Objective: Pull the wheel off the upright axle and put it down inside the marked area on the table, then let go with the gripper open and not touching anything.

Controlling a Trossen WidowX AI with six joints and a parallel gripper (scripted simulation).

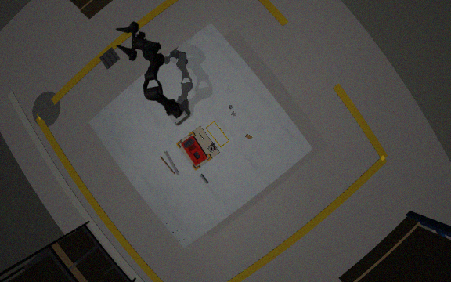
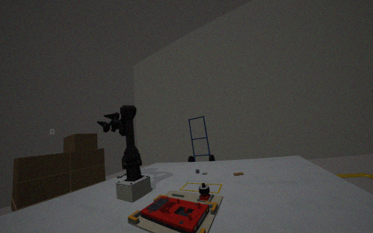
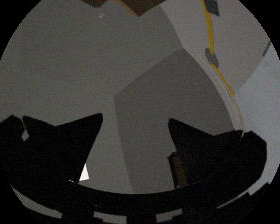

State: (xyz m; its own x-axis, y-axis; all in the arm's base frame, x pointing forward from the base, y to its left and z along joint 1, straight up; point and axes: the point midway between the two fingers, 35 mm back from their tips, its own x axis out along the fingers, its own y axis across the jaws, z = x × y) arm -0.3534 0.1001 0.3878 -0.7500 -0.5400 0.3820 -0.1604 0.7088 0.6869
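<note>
Though dim, wheel (image 2: 203, 188) on axle, pincer (image 2: 105, 121) agape.

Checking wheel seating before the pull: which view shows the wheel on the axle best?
Exterior. The wheel shows side-on, sitting on its post at the board's far corner, beside the marked area. Top shows it only as a tiny ring from above. Wrist misses it, showing just the open gripper aimed away.

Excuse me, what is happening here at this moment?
Nothing is being handled yet. The black robot arm stands upright on its base, its pincer open and empty, high above the white table. The small black wheel sits on its upright axle on the beige board, beside the yellow dashed marked area.
</note>
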